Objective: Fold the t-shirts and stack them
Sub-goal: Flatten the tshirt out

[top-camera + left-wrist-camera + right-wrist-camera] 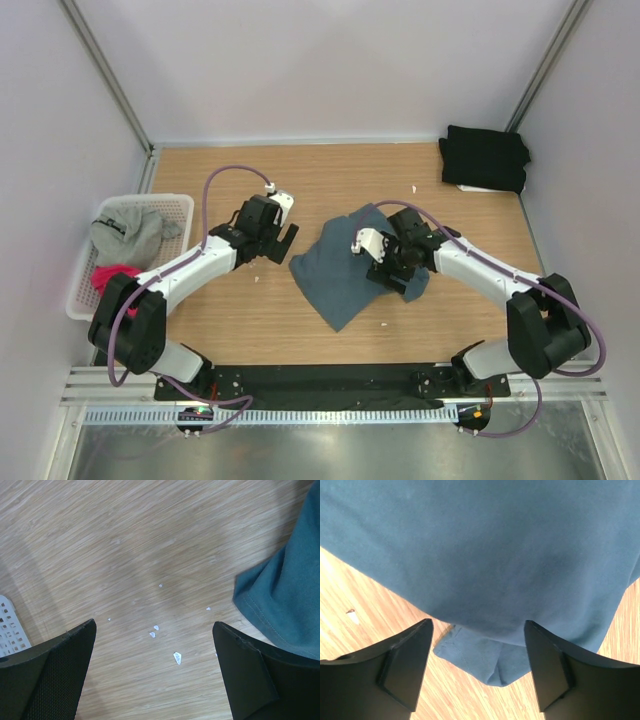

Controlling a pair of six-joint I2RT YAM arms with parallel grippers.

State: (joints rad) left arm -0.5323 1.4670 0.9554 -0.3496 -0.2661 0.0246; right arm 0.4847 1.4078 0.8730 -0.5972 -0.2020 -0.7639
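Note:
A slate blue-grey t-shirt [345, 270] lies partly folded in the middle of the table. My right gripper [395, 272] is open just above its right edge; in the right wrist view a sleeve corner [480, 657] sticks out between the jaws from under the folded body [485, 550]. My left gripper [285, 240] is open and empty over bare wood just left of the shirt, whose hem shows in the left wrist view [285, 595]. A folded black t-shirt [485, 157] lies at the back right. A light grey t-shirt [130, 232] and a pink one [112, 273] lie in the basket.
A white slatted basket [178, 205] stands at the table's left edge; its corner shows in the left wrist view [10, 630]. Small white scraps [177, 657] lie on the wood beneath the left gripper. White walls enclose the table on three sides.

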